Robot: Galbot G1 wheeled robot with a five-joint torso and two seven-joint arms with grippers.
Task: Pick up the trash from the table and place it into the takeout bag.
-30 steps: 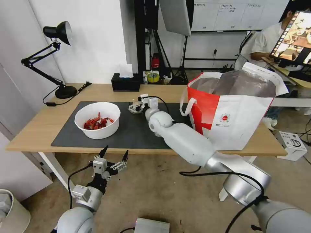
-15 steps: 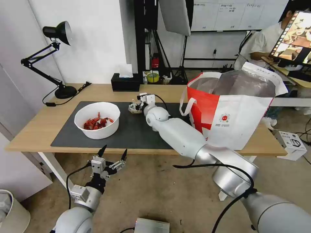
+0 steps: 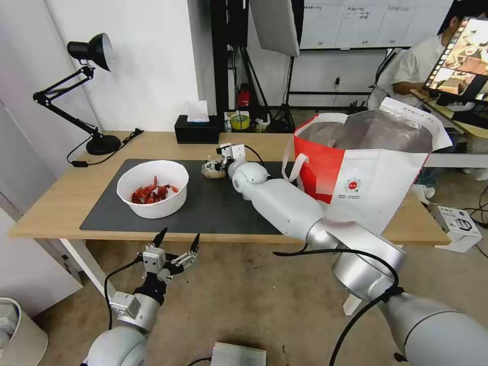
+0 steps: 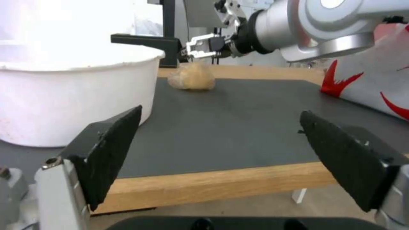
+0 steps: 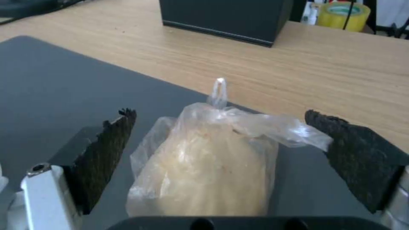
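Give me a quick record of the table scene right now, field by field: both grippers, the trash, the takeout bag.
right gripper: open, straddling the small clear bag, one finger touching its plastic tail
small clear bag: beige contents, lying on the dark mat
left gripper: open, in front of the table's front edge
white bowl: red shells inside, on the mat
takeout bag: upright, open, at the table's right end

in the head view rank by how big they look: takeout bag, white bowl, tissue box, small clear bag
1. takeout bag
2. white bowl
3. tissue box, though it stands farther back, so unsure
4. small clear bag, partly hidden by the right pincer
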